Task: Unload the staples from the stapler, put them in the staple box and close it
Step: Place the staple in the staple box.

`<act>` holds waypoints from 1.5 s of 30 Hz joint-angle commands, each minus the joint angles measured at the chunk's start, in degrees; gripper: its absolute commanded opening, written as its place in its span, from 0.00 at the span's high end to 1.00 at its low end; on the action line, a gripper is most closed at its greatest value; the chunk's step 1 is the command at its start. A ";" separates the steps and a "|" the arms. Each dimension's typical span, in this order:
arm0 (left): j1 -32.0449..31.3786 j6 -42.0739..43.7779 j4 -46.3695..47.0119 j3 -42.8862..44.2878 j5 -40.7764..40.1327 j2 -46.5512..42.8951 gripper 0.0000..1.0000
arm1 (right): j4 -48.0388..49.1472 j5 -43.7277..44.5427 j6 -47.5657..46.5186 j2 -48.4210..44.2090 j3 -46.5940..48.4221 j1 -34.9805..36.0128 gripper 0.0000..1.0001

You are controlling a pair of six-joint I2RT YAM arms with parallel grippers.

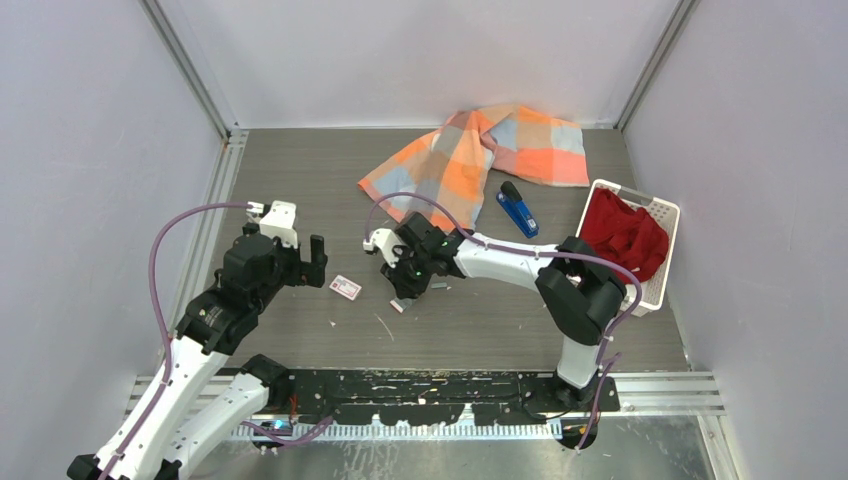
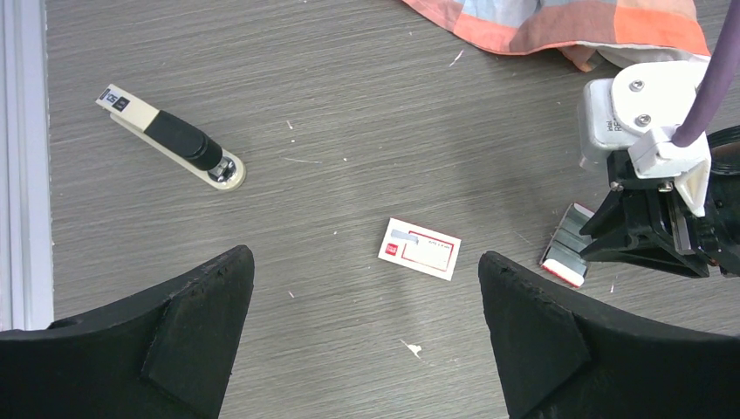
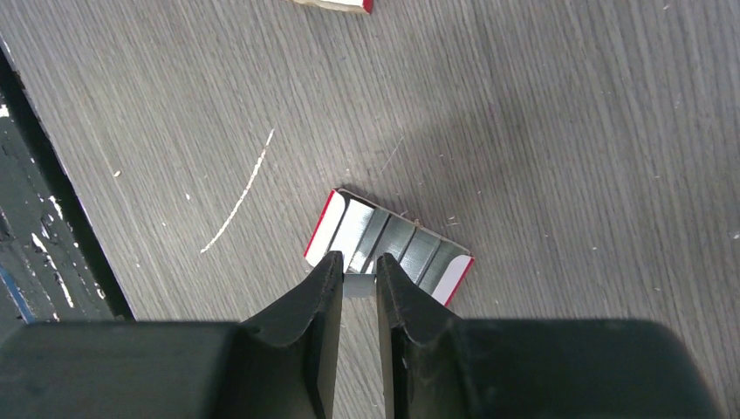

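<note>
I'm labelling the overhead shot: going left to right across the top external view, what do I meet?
left end effector → white-and-red packet → right end effector → blue stapler → white basket. The checked cloth spans several, so it is left out.

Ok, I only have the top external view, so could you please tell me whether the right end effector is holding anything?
Observer: The right end effector pinches a grey strip of staples at the rim of a red-edged tray.
Operator: Thanks, and the left one?
Observer: The left end effector is open and empty, with the white-and-red packet below it.
Operator: Anything hidden under that arm?
Observer: A beige-and-black stapler lies left of the packet.
</note>
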 commanded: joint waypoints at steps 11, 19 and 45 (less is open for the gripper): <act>0.40 -0.45 3.17 0.80 0.73 -0.74 0.01 | 0.70 1.66 0.78 0.63 2.70 0.63 0.74; 0.44 -0.41 3.19 0.79 0.71 -0.74 0.01 | 0.71 1.75 1.04 1.04 2.85 0.64 0.74; 0.46 -0.42 3.29 0.79 0.82 -0.69 0.01 | 0.43 2.35 1.13 1.96 3.09 0.72 0.73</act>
